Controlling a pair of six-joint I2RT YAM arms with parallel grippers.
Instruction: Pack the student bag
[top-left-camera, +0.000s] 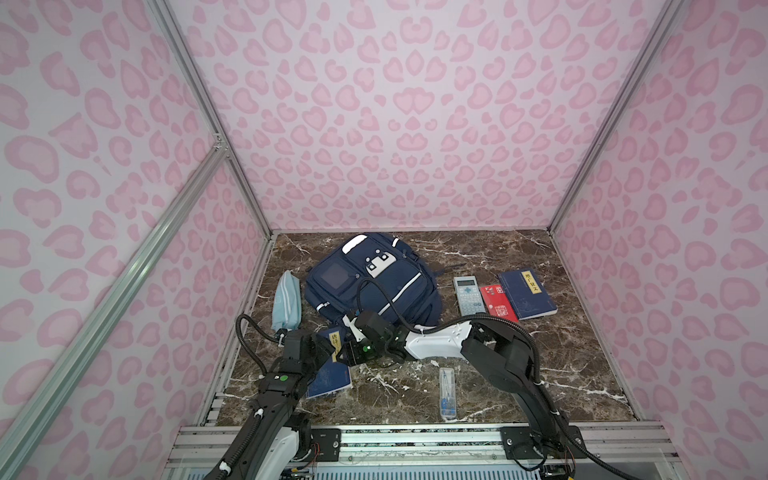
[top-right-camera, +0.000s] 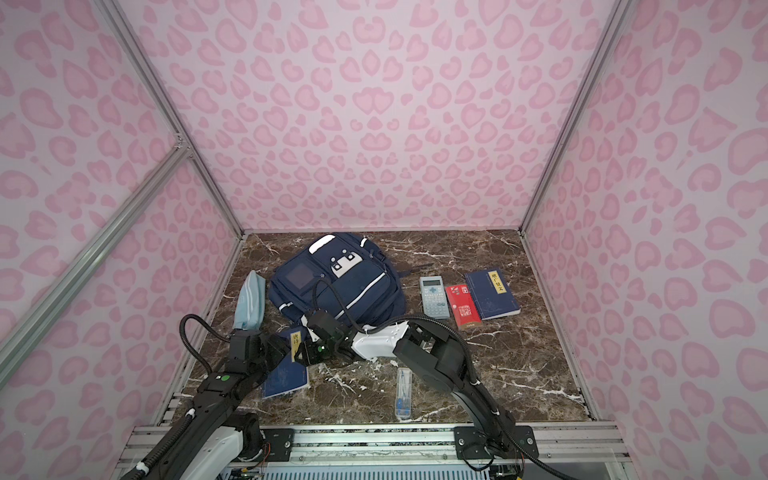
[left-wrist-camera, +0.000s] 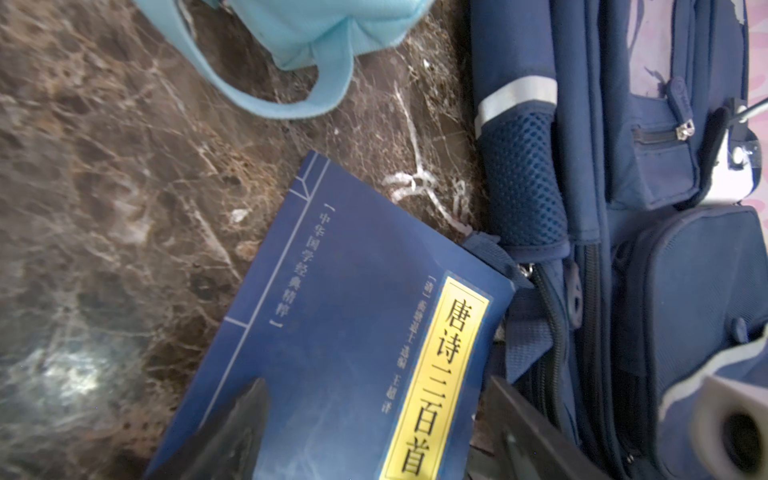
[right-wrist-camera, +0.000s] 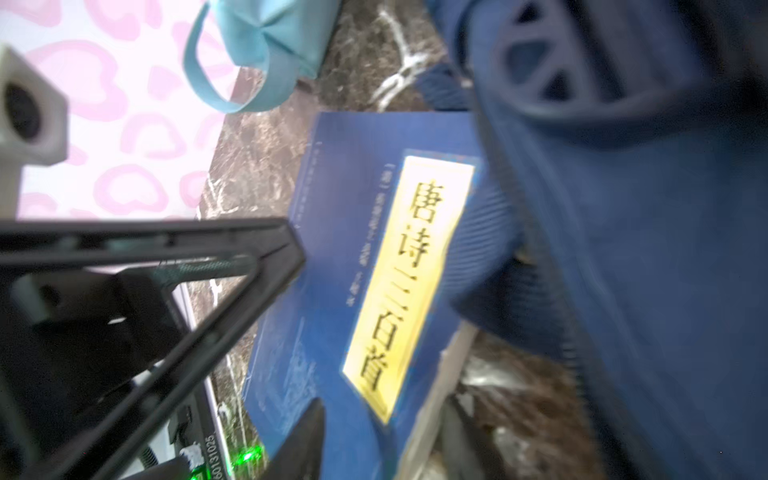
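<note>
The navy bag (top-left-camera: 370, 286) is lying flat, front side up, toward the back left of the marble table (top-left-camera: 540, 365). Both grippers sit just off its near end, at the left corner. They're down over a near blue book (top-left-camera: 332, 376) whose corner is right up against the bag.

The left gripper (left-wrist-camera: 378, 386) has its fingers spread wide. One is over the cover and one is past the book's edge, beside the bag, so nothing's pinched.

The right gripper (right-wrist-camera: 386, 405) reaches across from the right, with a finger on each side of the book's page edge. It looks about half shut, and honestly I can't tell if it's actually got hold.

A light-blue pouch (top-left-camera: 286, 303) lies just left of the bag. On the bag's right, side by side, are a calculator (top-left-camera: 469, 295), a red booklet (top-left-camera: 500, 305) and a far blue book (top-left-camera: 528, 295). A clear case (top-left-camera: 446, 392) sits nearer the front.
</note>
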